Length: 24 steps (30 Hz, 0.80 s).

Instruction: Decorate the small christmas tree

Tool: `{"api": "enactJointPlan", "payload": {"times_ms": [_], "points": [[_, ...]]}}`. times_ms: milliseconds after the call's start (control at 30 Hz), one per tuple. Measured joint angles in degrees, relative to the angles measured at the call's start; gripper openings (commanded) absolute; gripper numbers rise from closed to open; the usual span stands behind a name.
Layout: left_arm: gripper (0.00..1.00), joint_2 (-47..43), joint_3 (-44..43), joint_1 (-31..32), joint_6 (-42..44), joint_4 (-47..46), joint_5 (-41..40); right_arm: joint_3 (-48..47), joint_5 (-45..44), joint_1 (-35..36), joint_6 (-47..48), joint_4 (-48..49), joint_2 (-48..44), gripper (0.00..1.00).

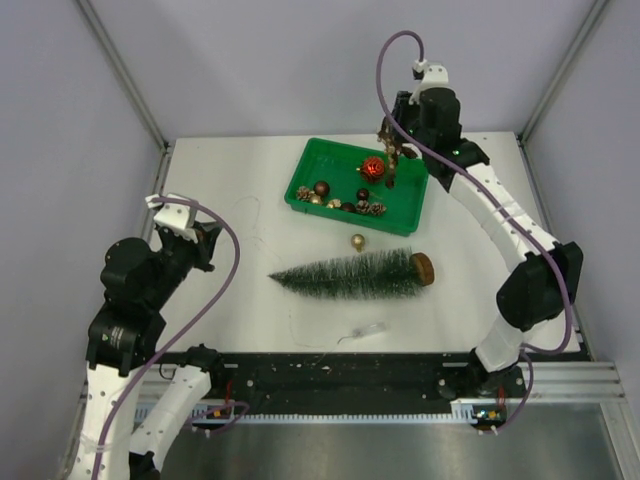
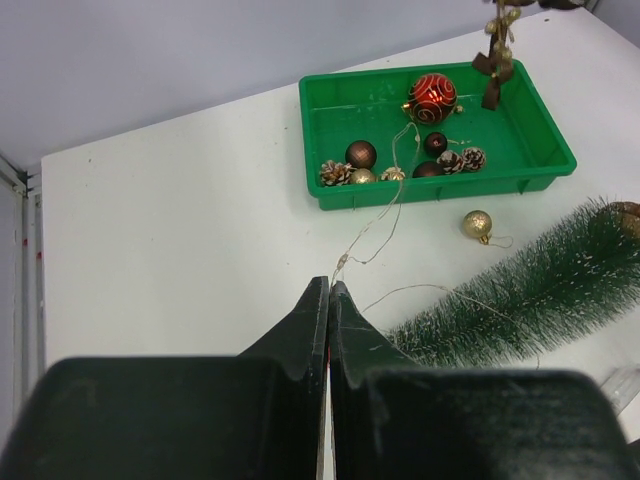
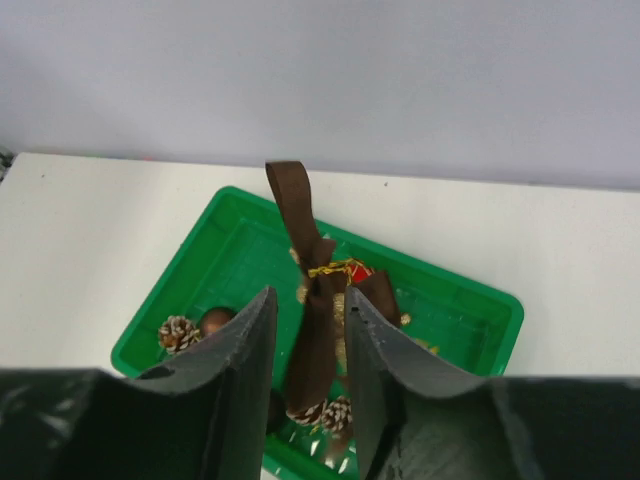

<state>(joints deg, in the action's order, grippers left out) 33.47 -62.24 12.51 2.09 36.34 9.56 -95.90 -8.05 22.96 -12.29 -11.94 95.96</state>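
The small christmas tree (image 1: pixel 350 272) lies on its side on the white table, wooden base (image 1: pixel 423 268) to the right; it also shows in the left wrist view (image 2: pixel 530 295). My right gripper (image 1: pixel 393 135) hangs over the green tray (image 1: pixel 296 194), opening around a brown ribbon ornament (image 3: pixel 312 340) with gold beads that dangles above the tray (image 3: pixel 190 255). My left gripper (image 2: pixel 329 285) is at the left, off the table (image 1: pixel 210 245), shut on a thin light wire (image 2: pixel 385 215) that runs toward the tree.
The tray (image 2: pixel 440 190) holds a red bauble (image 2: pixel 431 98), brown balls and several pine cones. A gold bauble (image 1: pixel 357 241) lies between tray and tree. The wire's small clear pack (image 1: pixel 365 327) lies in front of the tree.
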Motion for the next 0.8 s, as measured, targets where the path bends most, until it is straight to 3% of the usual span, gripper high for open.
{"api": "enactJointPlan", "payload": {"times_ms": [67, 167, 633, 800], "points": [[0.01, 0.0, 0.1, 0.0, 0.0, 0.0, 0.0, -0.2, -0.3, 0.0, -0.5, -0.9, 1.0, 0.76], [0.01, -0.1, 0.1, 0.0, 0.0, 0.0, 0.0, 1.7, -1.0, 0.3, -0.7, -2.4, 1.7, 0.86], [0.01, -0.3, 0.2, 0.0, 0.2, -0.3, 0.0, 25.0, -0.4, 13.8, -0.4, -5.4, -3.9, 0.82], [0.01, -0.6, 0.3, 0.0, 0.2, -0.3, 0.0, 29.6, 0.7, 14.8, -1.9, -5.6, -3.3, 0.79]]}}
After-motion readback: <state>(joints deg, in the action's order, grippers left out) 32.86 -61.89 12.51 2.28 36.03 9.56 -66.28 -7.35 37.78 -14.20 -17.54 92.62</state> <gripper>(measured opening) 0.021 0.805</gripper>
